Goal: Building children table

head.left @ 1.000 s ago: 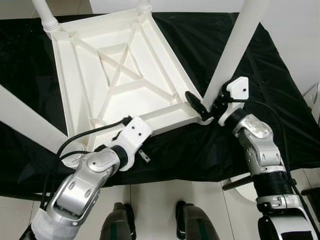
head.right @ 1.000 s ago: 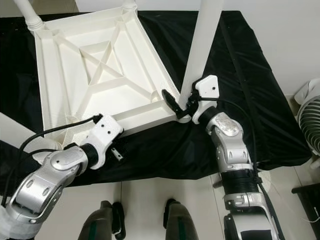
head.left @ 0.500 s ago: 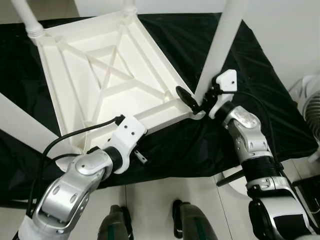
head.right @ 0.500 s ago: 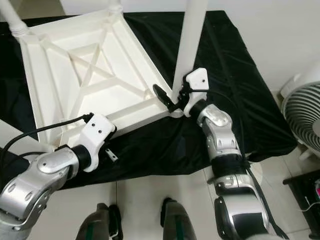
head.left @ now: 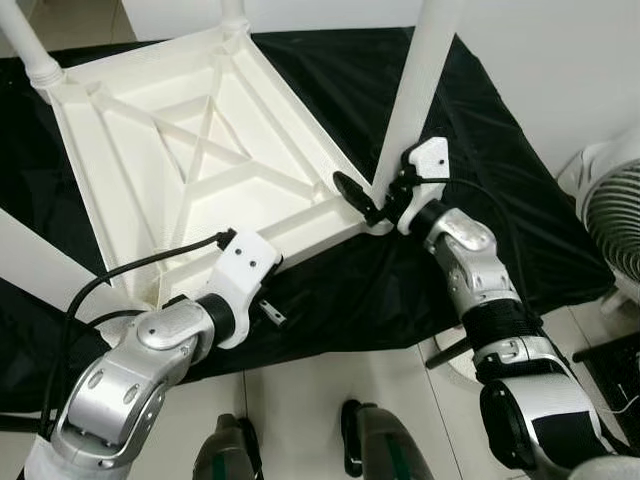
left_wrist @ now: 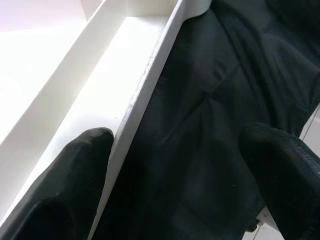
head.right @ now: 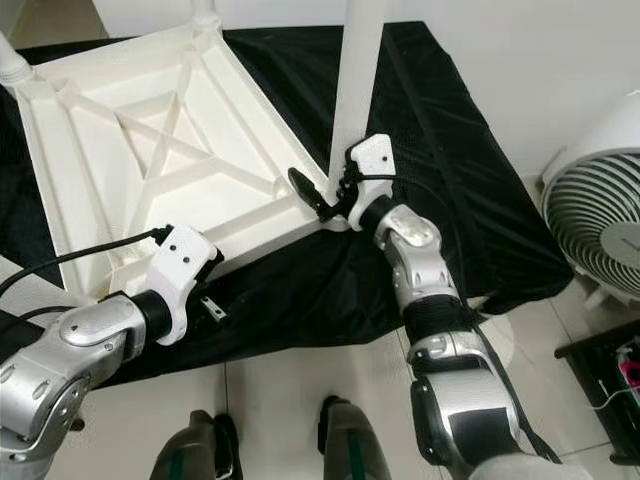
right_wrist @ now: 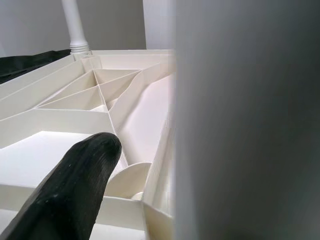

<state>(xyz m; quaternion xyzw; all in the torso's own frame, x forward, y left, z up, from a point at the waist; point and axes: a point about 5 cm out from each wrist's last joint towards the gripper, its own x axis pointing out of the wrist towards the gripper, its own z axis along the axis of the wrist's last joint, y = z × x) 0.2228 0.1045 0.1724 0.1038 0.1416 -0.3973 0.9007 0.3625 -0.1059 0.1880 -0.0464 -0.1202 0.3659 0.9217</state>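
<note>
The white plastic children's table lies upside down on a black cloth that covers the tabletop, its ribbed underside facing up and its legs standing upward at the corners.

Left end effector: positioned at the near edge of the upturned table. Its two black fingers are spread apart and straddle the table's rim wall, one finger inside the white channel, the other outside over the black cloth. No contact with the rim can be confirmed on the outer side. Just beyond its wrist housing, the near-left corner of the frame and a white leg running out past the cloth are seen.

Right end effector: positioned at the near-right corner of the table, at the base of the upright white leg. One black finger reaches inside the frame over the corner pocket; the leg stands directly beside it, between the fingers. Whether the fingers press on the leg cannot be told.

To the right of that arm, on the tiled floor, stands a white fan, well apart from the table.
</note>
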